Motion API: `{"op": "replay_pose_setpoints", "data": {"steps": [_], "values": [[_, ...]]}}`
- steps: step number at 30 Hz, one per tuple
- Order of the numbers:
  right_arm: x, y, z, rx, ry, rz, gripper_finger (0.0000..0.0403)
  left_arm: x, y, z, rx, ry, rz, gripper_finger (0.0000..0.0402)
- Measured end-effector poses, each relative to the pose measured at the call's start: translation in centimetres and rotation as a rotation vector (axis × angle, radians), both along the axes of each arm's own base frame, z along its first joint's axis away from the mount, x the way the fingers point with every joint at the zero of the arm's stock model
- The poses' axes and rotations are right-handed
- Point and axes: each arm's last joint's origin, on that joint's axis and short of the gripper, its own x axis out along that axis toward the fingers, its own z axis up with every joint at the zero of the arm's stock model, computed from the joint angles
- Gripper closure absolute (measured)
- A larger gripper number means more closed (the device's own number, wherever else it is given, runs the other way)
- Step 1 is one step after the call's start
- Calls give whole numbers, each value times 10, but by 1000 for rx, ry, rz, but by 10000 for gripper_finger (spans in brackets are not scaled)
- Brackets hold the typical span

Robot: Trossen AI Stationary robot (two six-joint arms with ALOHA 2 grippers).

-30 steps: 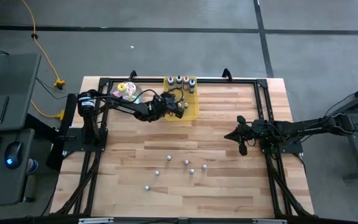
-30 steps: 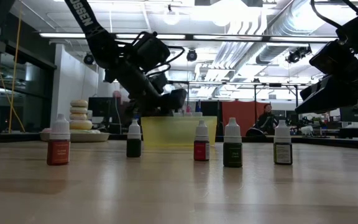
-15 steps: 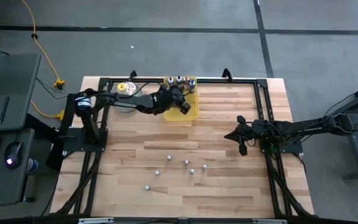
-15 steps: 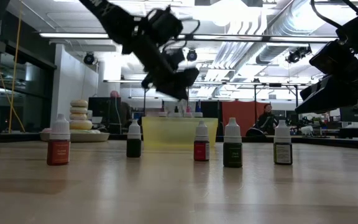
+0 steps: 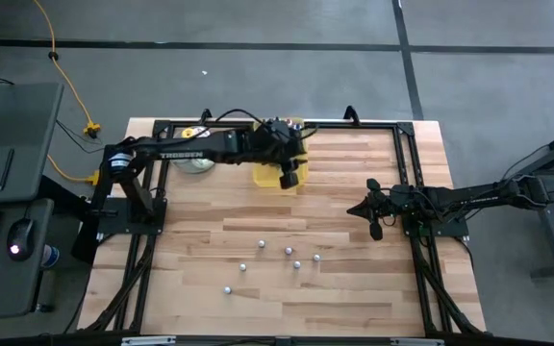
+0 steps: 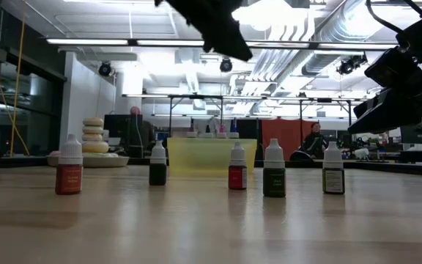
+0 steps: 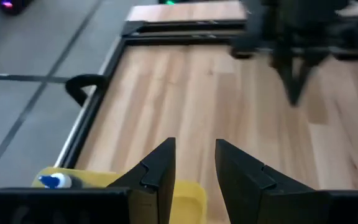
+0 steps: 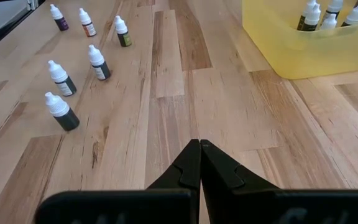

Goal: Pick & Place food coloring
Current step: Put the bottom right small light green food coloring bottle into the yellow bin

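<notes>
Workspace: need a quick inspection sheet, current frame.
Surface: wooden table, bare planks inside a black frame.
Job's things: six food coloring bottles standing loose on the table; more bottles in the yellow tray at the far edge.
Clutter: stacked donuts on a plate beside the tray.
Grippers: left gripper raised over the tray, fingers apart, nothing between them; right gripper shut, empty, waiting at the table's right side.
Cables: yellow cable on the floor, left of the table.
Surroundings: desk with a mouse to the left; a seated person far behind.
</notes>
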Motion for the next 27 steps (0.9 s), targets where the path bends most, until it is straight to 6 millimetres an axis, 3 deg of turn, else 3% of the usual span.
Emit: {"op": "replay_pose_setpoints", "data": {"steps": [13,20,27], "values": [[0,0,0,0,0,0,402,-14,-53,23,-73,235,-279,293],[0,0,0,0,0,0,402,-14,-86,18,-196,262,-517,293],[0,0,0,0,0,0,402,1,-107,-3,-188,301,-504,293]]}}
